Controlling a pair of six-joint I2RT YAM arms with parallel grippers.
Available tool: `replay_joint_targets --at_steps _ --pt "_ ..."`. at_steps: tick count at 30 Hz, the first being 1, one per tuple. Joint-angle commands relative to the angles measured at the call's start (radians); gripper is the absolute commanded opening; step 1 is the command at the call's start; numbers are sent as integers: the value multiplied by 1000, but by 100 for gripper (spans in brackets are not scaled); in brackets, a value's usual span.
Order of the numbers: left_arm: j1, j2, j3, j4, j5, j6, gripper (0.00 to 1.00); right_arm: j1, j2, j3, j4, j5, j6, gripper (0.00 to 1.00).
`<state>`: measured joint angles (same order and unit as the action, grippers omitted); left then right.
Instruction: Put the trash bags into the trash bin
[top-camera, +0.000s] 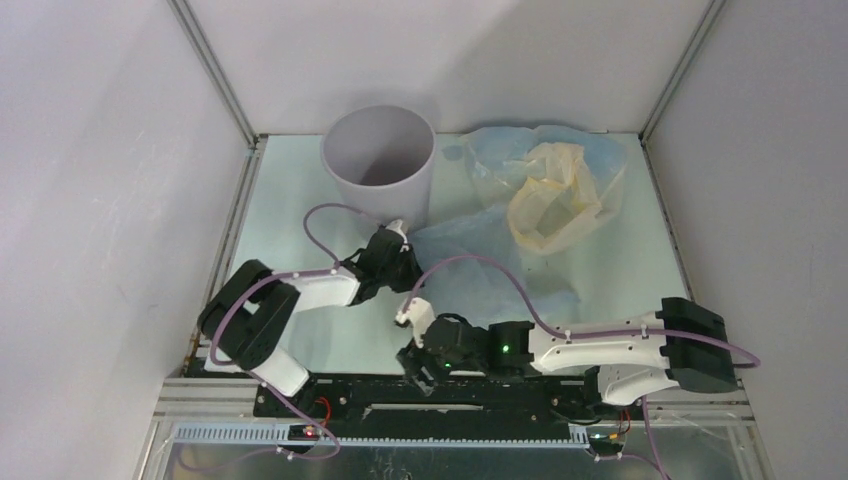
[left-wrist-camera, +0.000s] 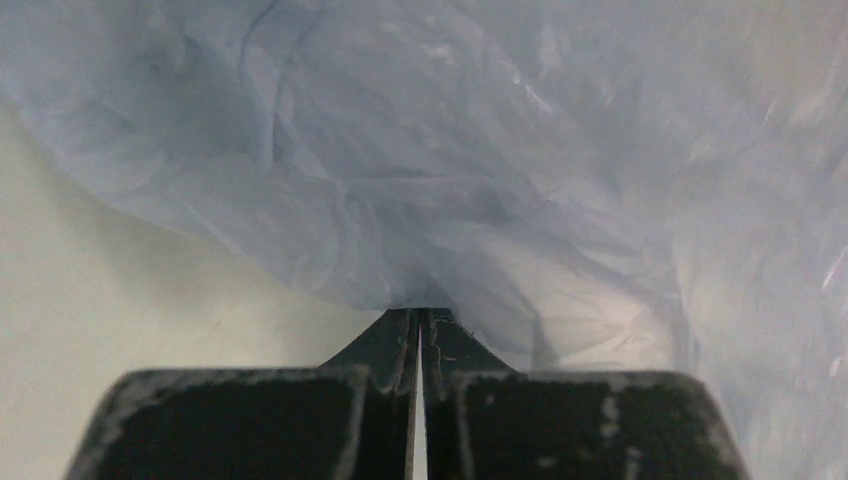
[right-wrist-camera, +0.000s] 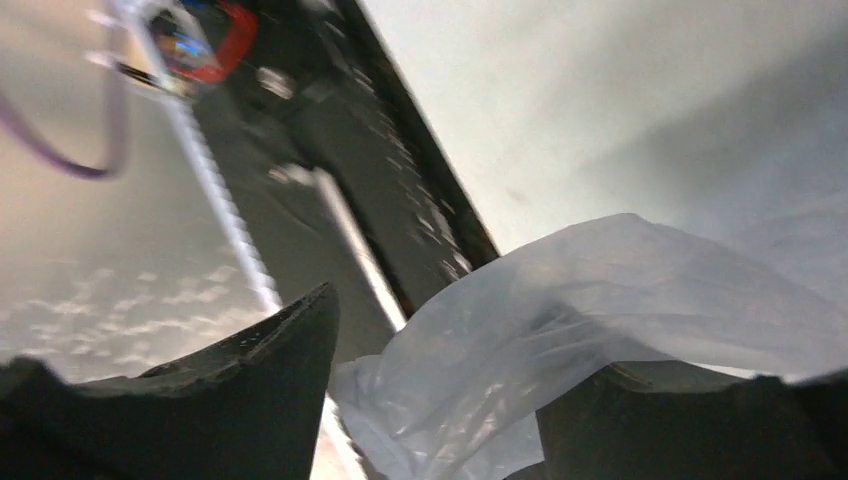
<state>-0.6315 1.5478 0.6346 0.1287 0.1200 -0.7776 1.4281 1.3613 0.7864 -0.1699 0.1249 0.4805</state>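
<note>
Jaws of left gripper (left-wrist-camera: 420, 312) clenched, only a hairline slit between the dark, scuffed fingers; tips pinch a gathered fold of the pale blue-grey bag (left-wrist-camera: 450, 150). Film thin, crinkly, translucent, billowing up and away from the pinch in soft creases. From above, this gripper sits just in front of the trash bin (top-camera: 400, 195), near its base.

Right gripper (right-wrist-camera: 450, 340): jaws spread wide, released. A fold of whitish translucent film (right-wrist-camera: 600, 290) lies between the two black fingers and drapes over the right-hand one. View blurred; cannot tell which bag it belongs to.

Bin: plain light grey plastic, round, smooth-walled, lidless, standing upright at the rear of the pale green table (top-camera: 280, 200).

Pale blue-grey bag spreads flat and wrinkled across mid-table, from beside the bin's base toward the right. Behind it, at rear right, a pale blue bag (top-camera: 590, 160) lies puffed and crumpled; a cream-yellow bag (top-camera: 548, 205) rests on top of it, folded into an open pouch shape. Both are outside the bin.
</note>
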Motion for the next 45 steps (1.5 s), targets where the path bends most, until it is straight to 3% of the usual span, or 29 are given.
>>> replay_joint_targets --at_steps 1,5,13,20,26,32,34,37,45 --pt "4 70 76 178 84 -25 3 49 15 157 110 -54 -95 74" --pt "4 63 71 186 103 7 7 40 -23 160 32 -1 -70 84" --pt "3 -125 -53 129 71 54 23 34 -102 141 -89 81 -20 90" --pt "-14 -484 -186 -31 19 66 40 -4 -114 131 -125 147 49 90" --pt "-36 -789 -255 -278 13 49 47 -16 -171 120 -168 207 80 89" --pt "-187 -999 -299 -373 -13 -63 70 -150 -259 76 -260 239 141 88" --pt "-276 -1017 -300 -373 -47 -101 80 -225 -277 69 -318 250 173 88" --pt "-361 -977 -294 -365 -115 -131 85 -322 -318 54 -403 300 215 91" --pt "-376 -754 -264 -201 -139 -115 84 -568 -523 -141 -386 228 195 88"
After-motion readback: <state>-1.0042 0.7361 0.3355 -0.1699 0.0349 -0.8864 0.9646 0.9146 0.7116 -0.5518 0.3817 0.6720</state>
